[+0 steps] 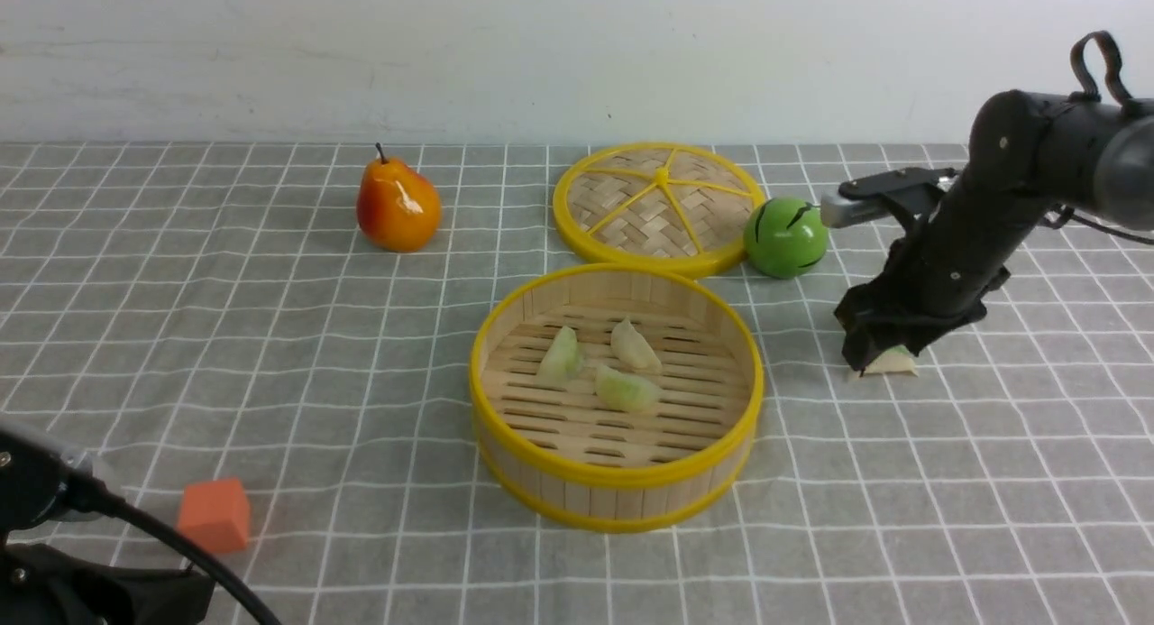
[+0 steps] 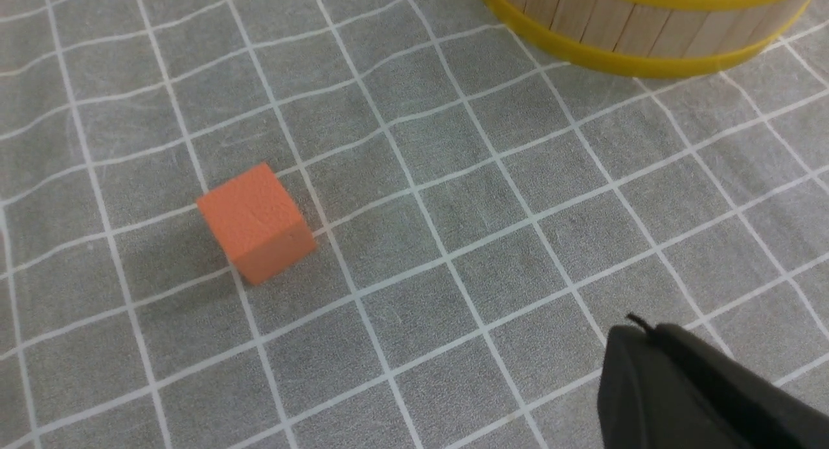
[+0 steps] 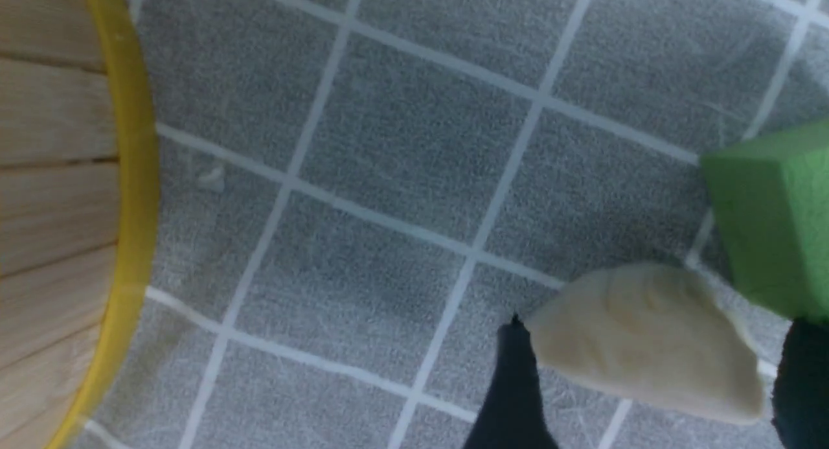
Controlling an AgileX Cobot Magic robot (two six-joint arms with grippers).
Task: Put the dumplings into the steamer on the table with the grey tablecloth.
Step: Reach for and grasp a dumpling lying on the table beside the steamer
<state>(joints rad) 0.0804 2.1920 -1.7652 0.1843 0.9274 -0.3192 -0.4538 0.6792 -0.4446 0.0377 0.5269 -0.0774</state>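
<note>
Green cube just beside cream dumpling; ball, lid beyond.

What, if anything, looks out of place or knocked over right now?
Nothing stands out. The steamer stands upright with three dumplings inside; the fourth dumpling lies on the grey tablecloth between the open fingers of the right gripper. A green cube sits close beside it, which could crowd the grasp.
</note>
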